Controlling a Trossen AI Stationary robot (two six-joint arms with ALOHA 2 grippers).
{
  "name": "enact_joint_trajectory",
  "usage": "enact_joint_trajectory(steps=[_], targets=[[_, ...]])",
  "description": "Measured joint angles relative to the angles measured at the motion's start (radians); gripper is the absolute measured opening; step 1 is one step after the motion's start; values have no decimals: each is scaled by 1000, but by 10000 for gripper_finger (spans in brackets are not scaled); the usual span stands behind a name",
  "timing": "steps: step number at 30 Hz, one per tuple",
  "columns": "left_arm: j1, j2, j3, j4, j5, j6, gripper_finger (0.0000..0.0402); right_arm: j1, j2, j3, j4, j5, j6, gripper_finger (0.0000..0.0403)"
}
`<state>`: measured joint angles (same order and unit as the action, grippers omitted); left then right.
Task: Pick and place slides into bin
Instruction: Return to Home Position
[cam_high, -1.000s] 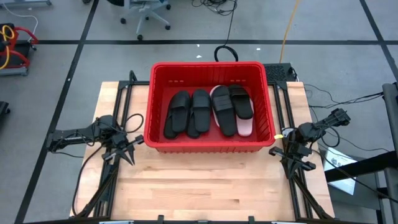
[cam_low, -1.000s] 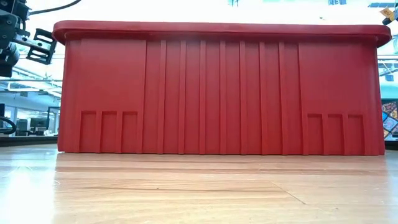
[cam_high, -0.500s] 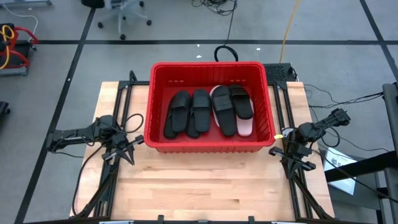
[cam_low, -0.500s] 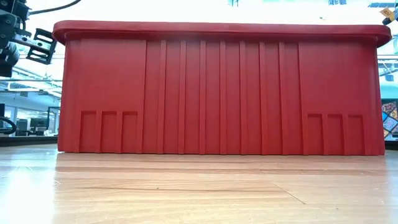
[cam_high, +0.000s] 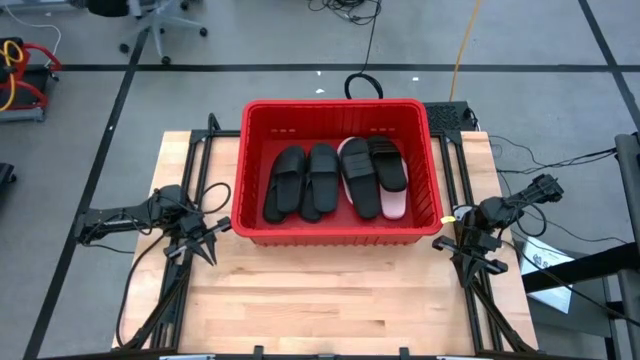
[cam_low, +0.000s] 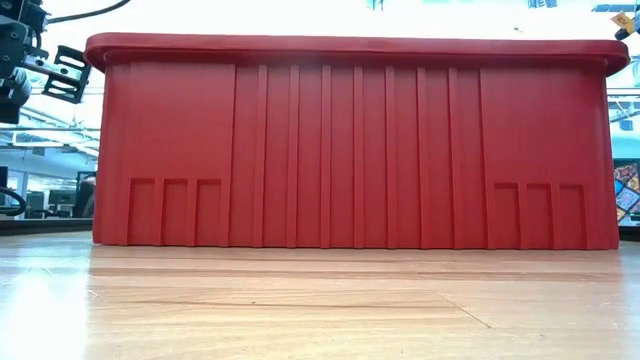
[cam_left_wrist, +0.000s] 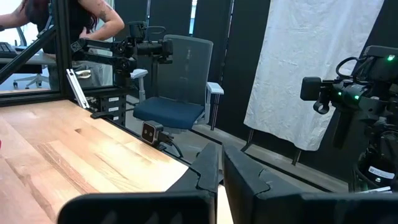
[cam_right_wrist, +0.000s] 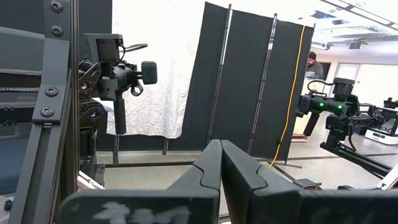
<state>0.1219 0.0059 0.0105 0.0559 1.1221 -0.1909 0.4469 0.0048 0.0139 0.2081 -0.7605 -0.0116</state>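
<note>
The red bin (cam_high: 336, 237) stands at the middle of the table's far half; its near wall (cam_low: 350, 150) fills the low view. Several slides lie flat on its floor: two black ones (cam_high: 285, 184) (cam_high: 322, 180) side by side on the left, two more black ones (cam_high: 361, 178) (cam_high: 388, 163) on the right, resting on pale pink slides (cam_high: 396, 207). My left gripper (cam_high: 207, 243) waits shut just left of the bin's near left corner, with nothing between its fingers (cam_left_wrist: 221, 167). My right gripper (cam_high: 478, 258) waits shut off the bin's near right corner, also holding nothing (cam_right_wrist: 221, 163).
Bare wooden table (cam_high: 330, 295) stretches between the bin and the near edge. Black frame rails run along both sides of the table (cam_high: 195, 160) (cam_high: 462, 170). Cables lie on the floor beyond the far edge (cam_high: 362, 85). A person stands in the room behind (cam_left_wrist: 93, 18).
Both arms and the slides have kept still. An office chair on the floor beyond the table's far edge has rolled toward the left.
</note>
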Motion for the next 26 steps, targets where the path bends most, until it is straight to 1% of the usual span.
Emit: enact_joint_trajectory(steps=[7, 18, 26], targets=[[0, 0, 0, 0, 0, -1, 1, 0, 0, 0, 0, 0, 0, 0], [0, 0, 0, 0, 0, 0, 28, 0, 0, 0, 0, 0, 0, 0], [0, 0, 0, 0, -2, 0, 15, 0, 0, 0, 0, 0, 0, 0]])
